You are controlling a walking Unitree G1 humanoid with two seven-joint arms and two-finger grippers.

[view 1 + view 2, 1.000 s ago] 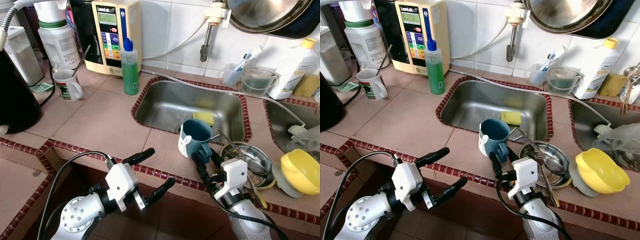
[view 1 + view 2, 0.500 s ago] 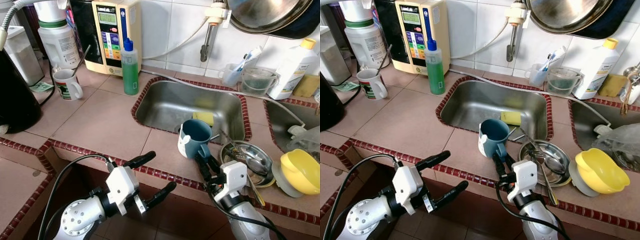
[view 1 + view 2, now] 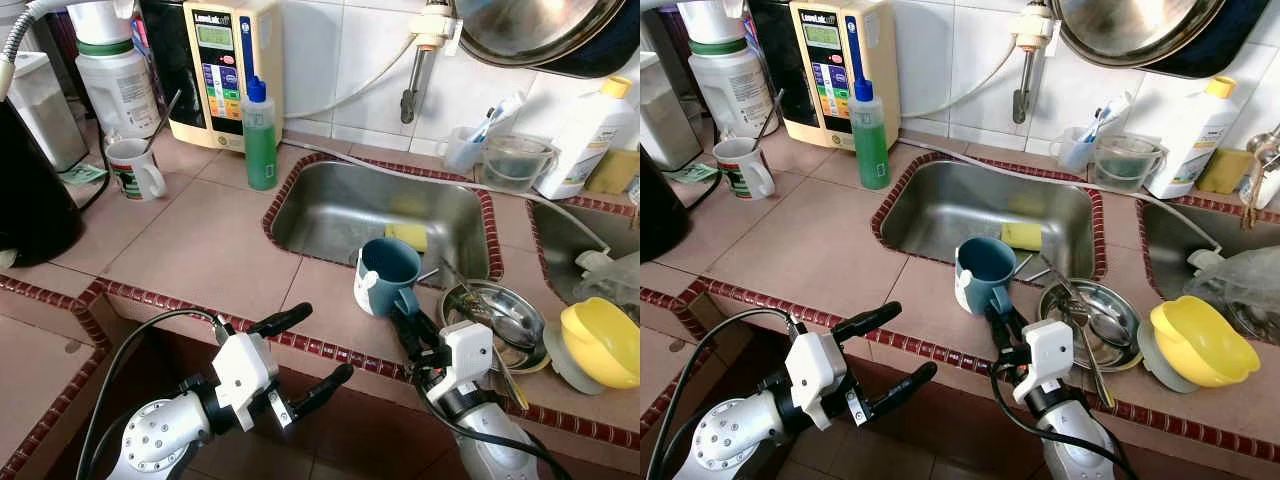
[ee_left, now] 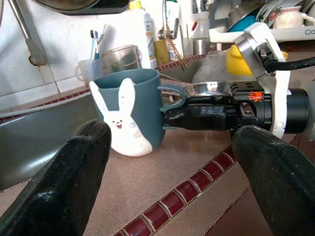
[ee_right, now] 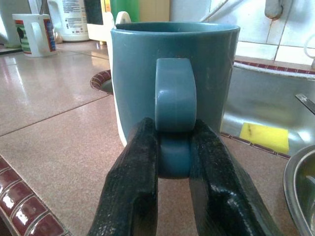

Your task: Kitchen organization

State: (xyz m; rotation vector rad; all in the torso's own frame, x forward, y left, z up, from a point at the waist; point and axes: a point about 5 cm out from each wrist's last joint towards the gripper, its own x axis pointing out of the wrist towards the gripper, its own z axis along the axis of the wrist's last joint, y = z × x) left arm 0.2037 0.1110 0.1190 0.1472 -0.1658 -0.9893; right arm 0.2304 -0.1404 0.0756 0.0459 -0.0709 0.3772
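A blue mug (image 3: 383,272) with a white bunny face (image 4: 120,120) stands upright on the tiled counter (image 3: 210,250), just in front of the sink. My right gripper (image 3: 406,316) reaches over the counter edge and is shut on the mug's handle (image 5: 175,105); in the right wrist view both black fingers (image 5: 135,182) pinch the lower part of the handle. My left gripper (image 3: 322,342) is at the counter's front edge to the left of the mug, open, with nothing between its fingers (image 4: 69,187).
Behind the mug lies the steel sink (image 3: 330,205) with a yellow sponge (image 3: 407,235). A steel bowl (image 3: 470,300) holding spoons and a yellow bowl (image 3: 600,342) sit to the right. A green bottle (image 3: 261,135) and a white mug (image 3: 133,168) stand far left.
My right gripper's fingers have drawn together on the mug handle, and the mug has shifted slightly to the left. The left arm has hardly moved.
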